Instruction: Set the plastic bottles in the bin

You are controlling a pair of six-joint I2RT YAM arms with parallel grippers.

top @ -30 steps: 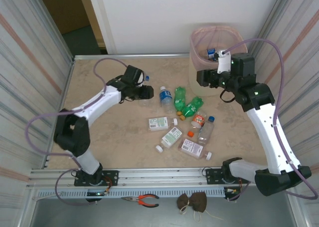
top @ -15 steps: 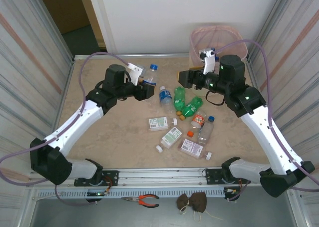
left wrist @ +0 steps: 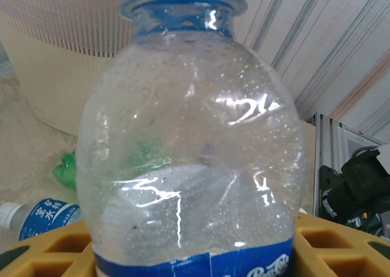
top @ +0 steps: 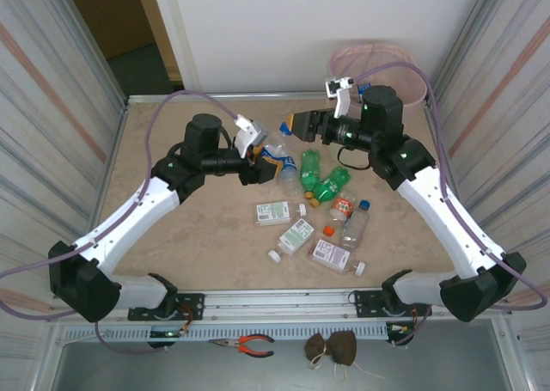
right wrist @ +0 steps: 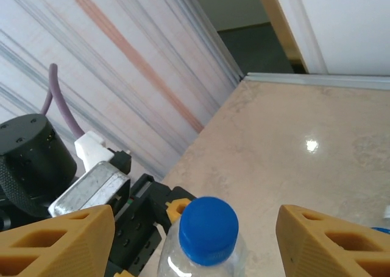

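Observation:
My left gripper (top: 258,164) is shut on a clear bottle (top: 273,149) with a blue label and blue cap, holding it above the table. In the left wrist view the bottle (left wrist: 189,137) stands between the yellow fingers (left wrist: 55,252). My right gripper (top: 301,125) is open at the bottle's cap end. Its fingers (right wrist: 67,240) stand on either side of the blue cap (right wrist: 208,228) without touching it. The bin (top: 378,60), cream with a pink liner, stands at the far right. More plastic bottles lie mid-table: green ones (top: 331,185), flat white-labelled ones (top: 273,211) and an orange-capped one (top: 342,207).
Another blue-labelled bottle (left wrist: 42,216) and a green one (left wrist: 67,167) lie below the held bottle. Corrugated walls (top: 51,90) close in both sides. Pliers (top: 245,345) lie on the front ledge. The table's left half (top: 172,236) holds only my left arm.
My left arm has carried the bottle rightwards toward the middle. My right gripper has swung away from the bin and leftwards to the bottle's cap, its jaws narrowing a little.

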